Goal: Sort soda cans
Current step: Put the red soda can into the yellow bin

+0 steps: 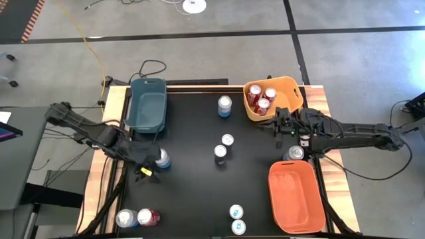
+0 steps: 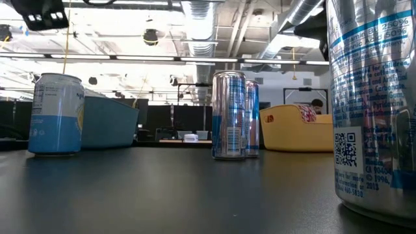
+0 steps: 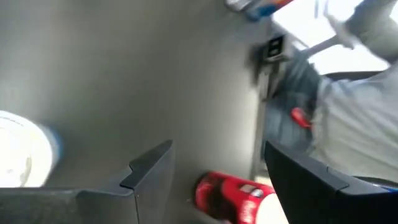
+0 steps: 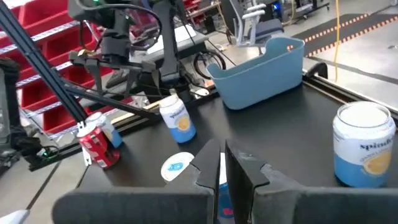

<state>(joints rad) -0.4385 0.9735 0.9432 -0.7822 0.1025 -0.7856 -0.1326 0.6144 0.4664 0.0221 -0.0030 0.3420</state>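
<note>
Soda cans stand upright on the black table (image 1: 192, 192). A blue one (image 1: 161, 159) is right beside my left gripper (image 1: 143, 167), which is open and holds nothing; in its wrist view that gripper (image 3: 214, 168) has the can (image 3: 22, 152) off to one side and a red can (image 3: 233, 196) beyond its fingers. My right gripper (image 1: 281, 123) is shut and empty, next to the yellow bin (image 1: 292, 85) that holds three red cans (image 1: 260, 98). A silver can (image 1: 293, 153) stands by the right arm. From the right wrist view, the right gripper (image 4: 221, 168) faces across the table.
A teal bin (image 1: 148, 103) sits far left and an orange bin (image 1: 296, 196) near right. More cans: one far centre (image 1: 225, 105), two mid-table (image 1: 224, 147), two at the near edge (image 1: 237, 219), and a silver and a red one near left (image 1: 137, 218).
</note>
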